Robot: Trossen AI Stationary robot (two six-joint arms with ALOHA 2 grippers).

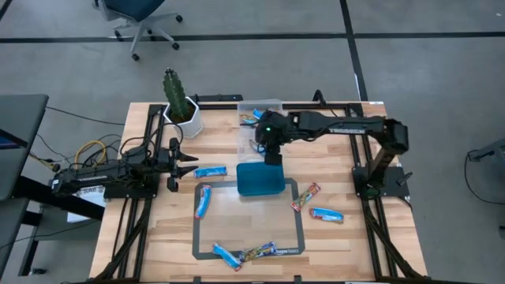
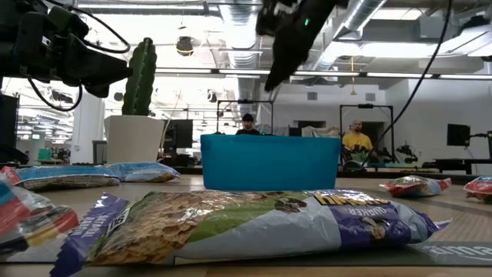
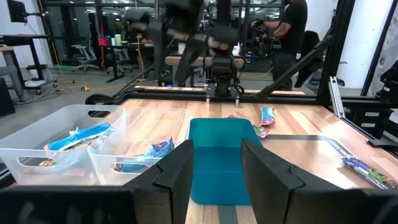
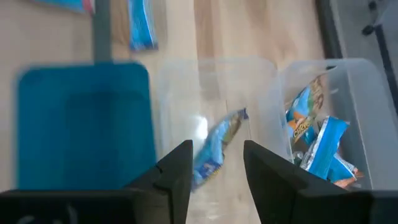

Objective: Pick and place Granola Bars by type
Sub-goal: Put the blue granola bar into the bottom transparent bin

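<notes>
Granola bars lie scattered on the table: a blue one [image 1: 210, 171] just ahead of my left gripper [image 1: 188, 162], another blue one [image 1: 203, 201], a red one [image 1: 305, 196], a blue one [image 1: 326, 214], and two by the near edge [image 1: 226, 255] [image 1: 258, 252]. My left gripper [image 3: 217, 155] is open, level and well above the table's left side. My right gripper [image 1: 272, 154] is open and points down over the clear bins. In the right wrist view [image 4: 217, 146], a blue bar [image 4: 214, 152] shows in one bin below the open fingers, apart from them. The other bin holds several bars [image 4: 317, 137].
A teal tray [image 1: 260, 178] sits mid-table, just nearer than the two clear bins [image 1: 254, 126]. A potted cactus [image 1: 181, 102] stands at the far left. Grey tape [image 1: 300, 229] outlines a rectangle on the near half of the table. People stand in the room beyond [image 2: 355, 142].
</notes>
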